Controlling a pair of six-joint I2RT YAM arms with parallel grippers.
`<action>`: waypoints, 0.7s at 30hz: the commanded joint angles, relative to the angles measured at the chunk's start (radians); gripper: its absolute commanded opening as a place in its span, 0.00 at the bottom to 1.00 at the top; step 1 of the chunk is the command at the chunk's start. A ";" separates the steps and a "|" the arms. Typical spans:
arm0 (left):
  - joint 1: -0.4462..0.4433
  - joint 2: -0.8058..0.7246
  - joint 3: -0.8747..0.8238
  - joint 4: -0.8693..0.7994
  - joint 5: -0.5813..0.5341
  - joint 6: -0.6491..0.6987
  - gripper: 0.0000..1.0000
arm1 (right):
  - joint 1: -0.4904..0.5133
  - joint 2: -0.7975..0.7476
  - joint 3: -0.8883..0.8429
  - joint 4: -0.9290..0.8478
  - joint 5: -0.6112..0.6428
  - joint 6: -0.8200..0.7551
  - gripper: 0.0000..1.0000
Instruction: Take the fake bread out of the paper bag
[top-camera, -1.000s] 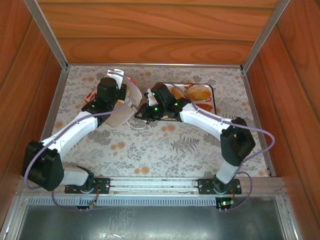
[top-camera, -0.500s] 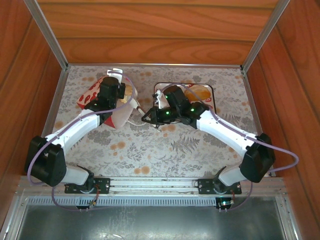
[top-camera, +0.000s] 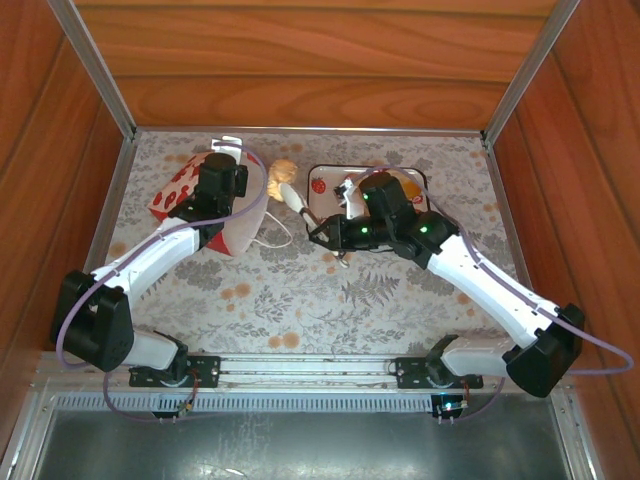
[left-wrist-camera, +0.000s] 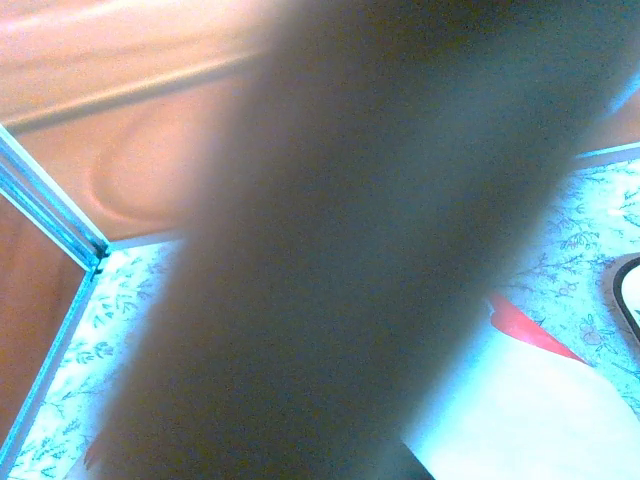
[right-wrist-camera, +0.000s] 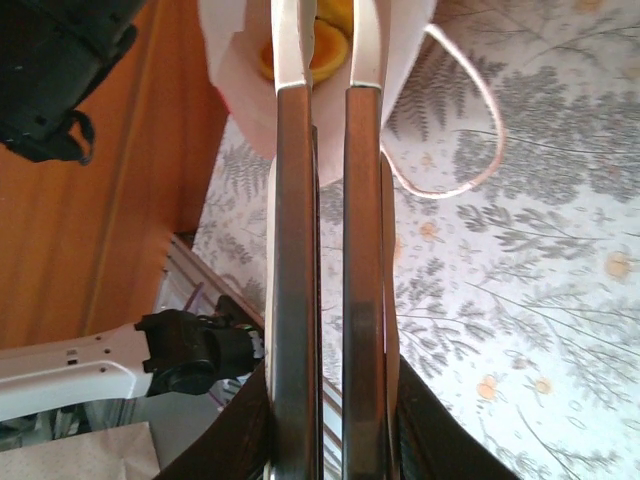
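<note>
- Left gripper (top-camera: 222, 192): closed and positioned at the tilted bag (top-camera: 178, 192). The wrist hides any contact with the bag.
- Left wrist view: a dark blur covers the lens. Part of the bag (left-wrist-camera: 525, 400) shows at lower right.
- Right gripper (top-camera: 316, 237): fingers (right-wrist-camera: 295, 200) nearly together and aimed at the bag mouth. Cannot tell if anything is pinched.
- Bread (top-camera: 285, 170): one piece is at the bag mouth, by the right fingertips. Cannot tell if it is fully clear of the paper.
- Tray (top-camera: 320, 172): another bun (top-camera: 403, 185) lies on it.
- Cord handle (right-wrist-camera: 470, 150): lies looped on the table.
</note>
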 joint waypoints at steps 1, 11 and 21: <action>0.018 -0.028 -0.020 -0.003 -0.029 -0.018 0.00 | -0.020 -0.024 0.030 -0.099 0.065 -0.048 0.00; 0.028 -0.085 -0.045 -0.004 -0.007 -0.022 0.00 | -0.037 0.162 0.254 -0.562 0.357 -0.198 0.00; 0.030 -0.117 -0.064 -0.004 -0.002 -0.030 0.00 | -0.038 0.381 0.447 -0.793 0.575 -0.302 0.04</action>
